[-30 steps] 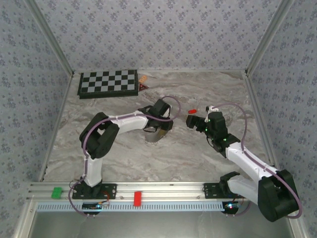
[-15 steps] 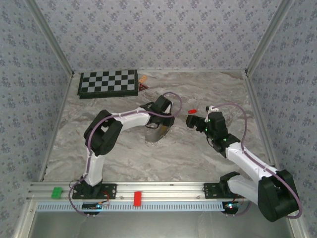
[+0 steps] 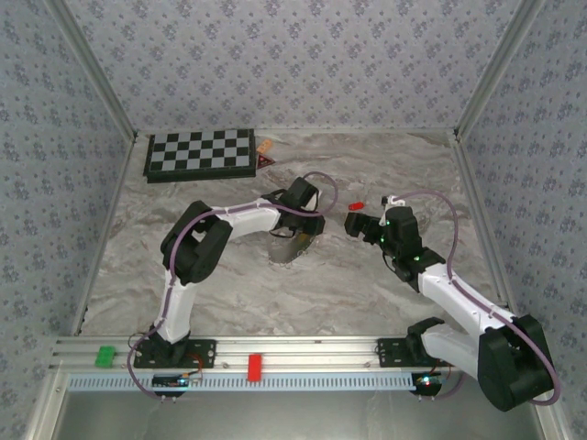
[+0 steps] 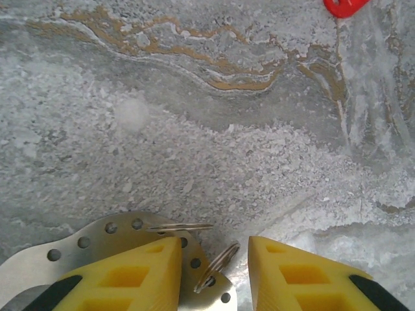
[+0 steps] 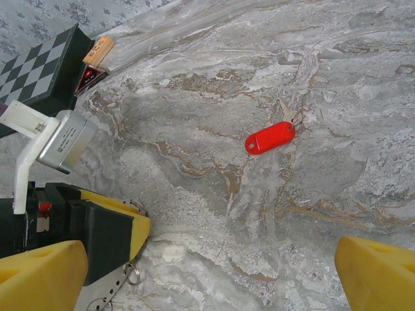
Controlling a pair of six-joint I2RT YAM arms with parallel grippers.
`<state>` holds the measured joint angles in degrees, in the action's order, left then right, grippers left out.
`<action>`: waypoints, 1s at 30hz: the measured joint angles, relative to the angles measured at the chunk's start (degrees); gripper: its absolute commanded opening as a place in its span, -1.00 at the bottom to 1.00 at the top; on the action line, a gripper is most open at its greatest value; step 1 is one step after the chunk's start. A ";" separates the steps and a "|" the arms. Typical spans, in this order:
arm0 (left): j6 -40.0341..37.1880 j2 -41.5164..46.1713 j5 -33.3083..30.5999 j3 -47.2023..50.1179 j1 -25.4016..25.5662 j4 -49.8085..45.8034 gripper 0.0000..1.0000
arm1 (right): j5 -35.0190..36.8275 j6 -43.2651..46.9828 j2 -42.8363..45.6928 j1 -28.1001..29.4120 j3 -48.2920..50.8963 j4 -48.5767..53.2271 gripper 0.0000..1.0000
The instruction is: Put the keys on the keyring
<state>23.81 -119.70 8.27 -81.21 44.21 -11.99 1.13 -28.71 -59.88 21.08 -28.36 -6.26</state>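
The left arm's elbow [image 3: 194, 249] has swung a little to the right over the past second, while its wrist stays above the middle of the marbled tabletop [image 3: 367, 293]. The right arm and the red key [image 3: 356, 205] are unchanged.

The overhead camera shows the key lying just beyond the right pincer [image 3: 352, 223], well short of the chessboard [image 3: 200, 153] at the far left. It is too coarse to show either pincer's finger spacing.

The left wrist camera shows the left pincer [image 4: 214, 275] partly spread. The keyring [image 4: 217, 261], a thin grey loop, stands in the gap over a perforated metal plate [image 4: 39, 265], and neither yellow finger clearly touches it. A second thin ring [image 4: 180, 227] lies at the plate's edge. The key's red head peeks in at the top right corner.

The right wrist camera shows the right pincer spread wide, both yellow fingers [image 5: 39, 278] low in the corners. The key lies flat on the tabletop ahead of them, its short silvery blade [image 5: 288, 114] pointing away.
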 measured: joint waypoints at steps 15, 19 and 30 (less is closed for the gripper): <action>-0.46 0.02 1.40 0.13 2.01 -0.04 -0.52 | 0.00 -0.24 0.00 0.00 0.00 -0.02 0.99; -0.48 0.61 1.42 2.01 2.43 1.14 -0.48 | 0.00 -0.37 0.00 0.00 0.00 0.00 0.99; 0.22 9.99 0.55 11.85 5.31 -0.83 -0.30 | 0.00 -0.39 -0.02 0.00 0.04 -0.02 0.99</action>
<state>24.03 -109.71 8.82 -69.36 49.52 -12.82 1.13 -29.10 -59.90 21.08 -28.32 -6.28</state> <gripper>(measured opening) 0.339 0.995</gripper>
